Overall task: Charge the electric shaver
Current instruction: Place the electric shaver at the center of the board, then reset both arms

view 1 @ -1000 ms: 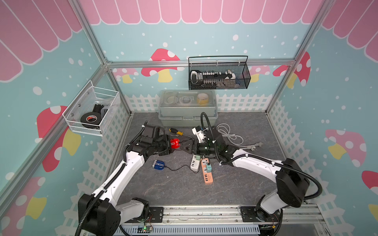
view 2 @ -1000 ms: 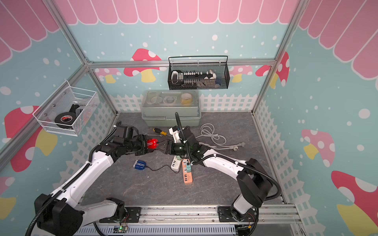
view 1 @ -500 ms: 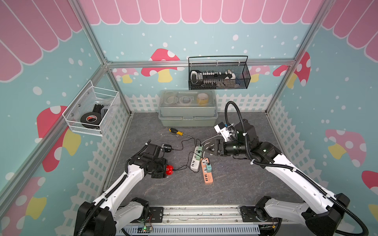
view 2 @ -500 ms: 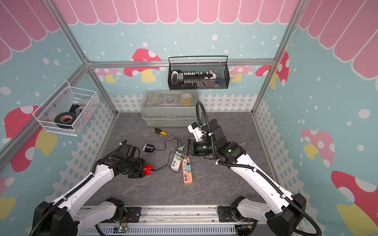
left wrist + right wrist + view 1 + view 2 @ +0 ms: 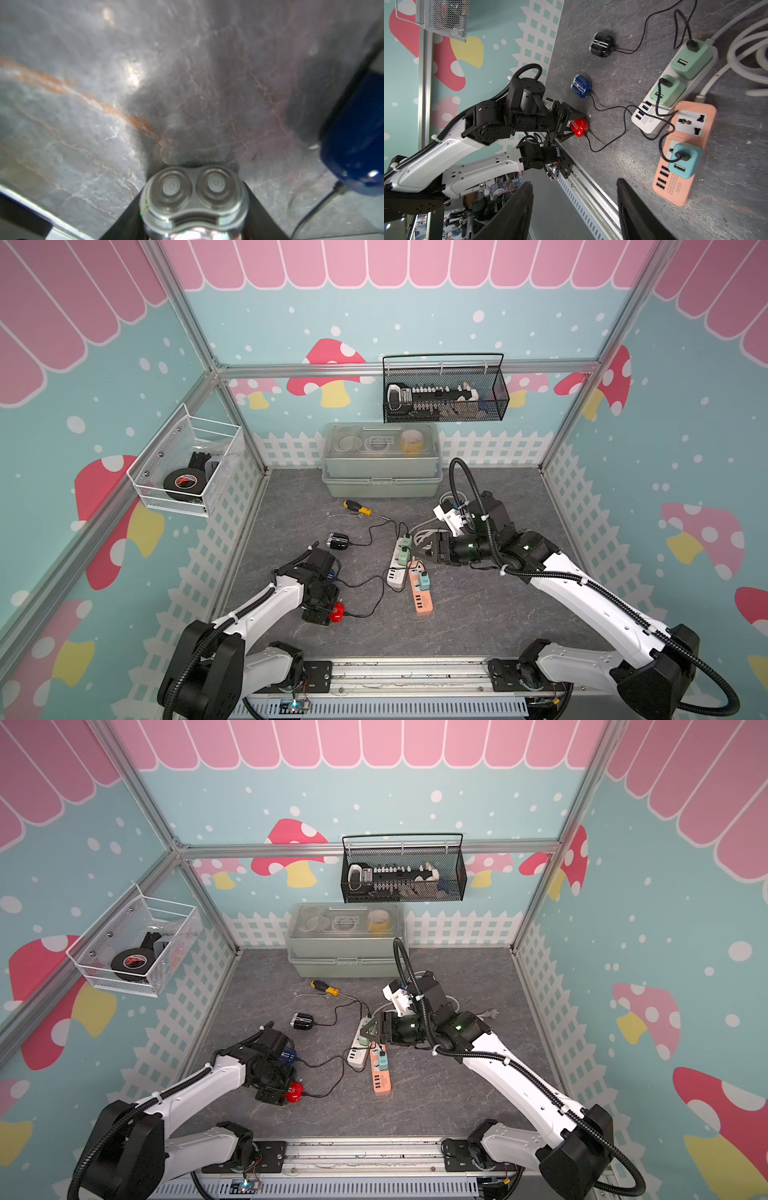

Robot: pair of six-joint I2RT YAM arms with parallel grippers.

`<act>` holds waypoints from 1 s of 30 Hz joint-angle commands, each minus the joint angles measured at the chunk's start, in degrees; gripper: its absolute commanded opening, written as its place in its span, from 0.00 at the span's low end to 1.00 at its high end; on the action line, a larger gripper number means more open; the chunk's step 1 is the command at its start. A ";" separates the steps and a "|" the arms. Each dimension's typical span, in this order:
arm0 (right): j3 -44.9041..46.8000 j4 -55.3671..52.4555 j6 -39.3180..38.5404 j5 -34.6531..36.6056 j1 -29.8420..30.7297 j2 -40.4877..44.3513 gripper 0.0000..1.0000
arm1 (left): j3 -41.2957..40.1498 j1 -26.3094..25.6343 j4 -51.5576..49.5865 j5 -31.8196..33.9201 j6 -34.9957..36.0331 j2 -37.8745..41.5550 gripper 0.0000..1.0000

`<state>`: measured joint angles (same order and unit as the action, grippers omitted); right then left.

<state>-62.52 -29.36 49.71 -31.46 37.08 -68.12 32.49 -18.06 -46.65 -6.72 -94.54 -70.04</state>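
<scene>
The red electric shaver (image 5: 337,611) lies on the grey table near the front left, with a black cable plugged into its end. My left gripper (image 5: 331,612) is low over it, open, a finger on each side of the shaver. The left wrist view shows its twin round heads (image 5: 194,197) between the dark fingers. From the right wrist the red shaver (image 5: 579,127) shows resting on the table. The right gripper (image 5: 419,549) hovers open and empty over the white power strip (image 5: 397,568). An orange power strip (image 5: 422,593) carries a teal adapter (image 5: 424,581).
A blue shaver (image 5: 330,573) and a black shaver (image 5: 337,541) lie on the left, both cabled. A screwdriver (image 5: 357,508) and a grey toolbox (image 5: 381,460) are at the back. A coiled white cable (image 5: 424,531) lies under the right arm. Wire baskets (image 5: 187,466) hang on the walls.
A second ago both grippers met at the red shaver mid-table. The left arm carried it to the front left and has now widened its jaws; the right arm drew back rightward.
</scene>
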 commanded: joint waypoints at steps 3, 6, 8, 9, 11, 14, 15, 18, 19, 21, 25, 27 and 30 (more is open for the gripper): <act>1.67 -1.17 -1.31 5.39 -0.52 0.83 0.65 | -0.18 0.29 0.99 3.03 5.42 -1.72 0.99; 0.87 -1.89 -1.72 7.66 -0.76 1.05 0.66 | 1.76 0.44 -1.68 3.11 6.64 0.50 0.99; -0.29 -3.12 -2.17 10.04 -0.95 1.26 0.66 | 3.54 0.67 -4.63 2.99 7.70 3.02 0.99; -0.97 -4.11 -2.45 11.84 -1.03 1.48 0.66 | 4.61 0.76 -6.35 3.37 8.28 4.34 0.99; -2.39 -6.80 -3.36 16.65 -1.72 2.52 0.70 | 8.11 1.10 -10.61 5.29 10.41 8.23 0.99; -4.25 -10.52 -5.05 24.13 -4.70 4.51 0.99 | 13.86 2.44 -12.25 8.83 16.07 14.08 0.99; -4.83 -11.52 -5.51 28.23 -5.59 5.67 0.99 | 15.81 3.25 -11.69 10.17 18.86 15.69 0.99; -6.67 -13.89 -8.74 42.26 -6.62 8.86 0.99 | 22.82 6.47 -9.89 13.23 29.74 15.89 0.99; -7.51 -15.80 -8.57 48.35 -6.82 9.22 0.99 | 25.84 6.79 -11.93 16.88 31.89 14.68 0.99; -9.00 -22.76 -3.10 68.40 -7.10 8.83 0.99 | 31.77 6.74 -16.54 29.63 34.17 11.84 0.99; 8.10 0.32 -21.94 80.19 -9.63 13.76 0.99 | 27.70 6.85 -11.42 53.81 40.76 12.05 0.99; 18.85 12.90 -28.07 81.12 -13.13 15.42 0.99 | 18.54 7.15 5.59 60.07 57.70 12.72 0.99; 29.14 24.29 -30.56 77.98 -19.66 13.52 0.99 | 9.51 10.50 24.05 56.15 70.49 11.54 0.99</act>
<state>-39.35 -19.88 27.83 41.56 21.04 -53.21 48.03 -9.87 -40.75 41.85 -43.62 -57.19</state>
